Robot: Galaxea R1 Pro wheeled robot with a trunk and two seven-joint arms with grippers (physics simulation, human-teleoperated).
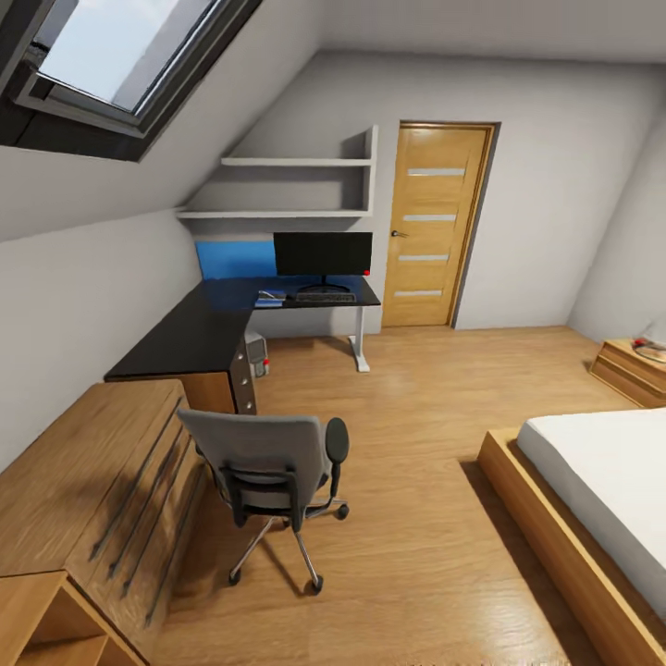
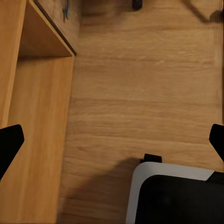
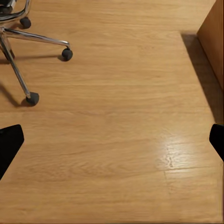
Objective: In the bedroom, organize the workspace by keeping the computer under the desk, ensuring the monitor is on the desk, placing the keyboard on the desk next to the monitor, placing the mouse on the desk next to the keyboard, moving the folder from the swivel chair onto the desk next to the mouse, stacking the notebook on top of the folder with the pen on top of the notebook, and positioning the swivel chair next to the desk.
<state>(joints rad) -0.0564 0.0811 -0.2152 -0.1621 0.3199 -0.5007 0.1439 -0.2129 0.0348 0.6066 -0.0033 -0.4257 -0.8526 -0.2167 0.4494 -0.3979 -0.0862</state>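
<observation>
Both wrist views look straight down at the wooden floor [image 3: 121,140]. The left gripper [image 2: 112,140] and the right gripper [image 3: 112,140] each have their fingertips spread to the frame edges, holding nothing. The swivel chair [image 1: 268,462] stands on open floor, well apart from the bench [image 1: 185,338]. At the bench's far edge stands the monitor [image 1: 323,254], with the keyboard [image 1: 325,298] just before it. The computer [image 1: 256,354] sits beneath. A bed [image 1: 601,490] borders the open floor opposite.

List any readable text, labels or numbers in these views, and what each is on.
None can be read.
The monitor screen is blank black, with a red dot at its lower corner.
The keyboard keys are too small to make out.
The door carries plain pale strips, no lettering.
</observation>
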